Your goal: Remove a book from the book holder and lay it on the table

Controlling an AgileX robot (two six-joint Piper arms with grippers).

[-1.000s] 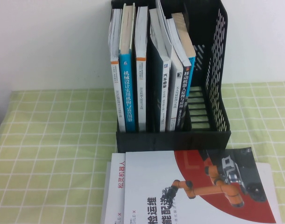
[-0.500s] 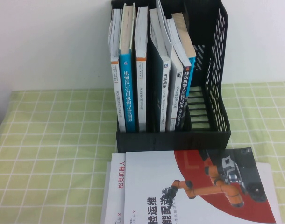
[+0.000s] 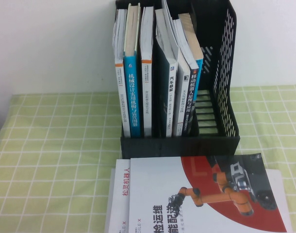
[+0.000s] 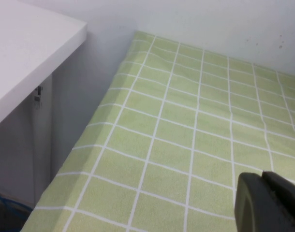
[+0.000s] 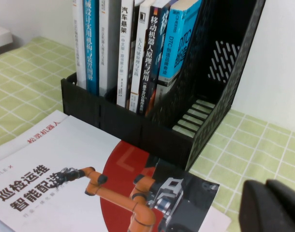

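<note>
- No book has moved over the last second: book [image 3: 206, 199] lies flat at lower centre, on another book, before book holder [image 3: 179, 141].
- Left gripper [image 4: 268, 203], right gripper [image 5: 273, 208]: only partly visible, opening unclear; judged finished.

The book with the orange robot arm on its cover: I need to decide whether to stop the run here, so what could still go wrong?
The book lies flat on the table, but on another white book and overhanging it, so a bump could slide it. It lies close to the book holder, where leaning books could tip further. The right gripper hangs well above the book, clear of it; the left gripper is over bare cloth.
</note>
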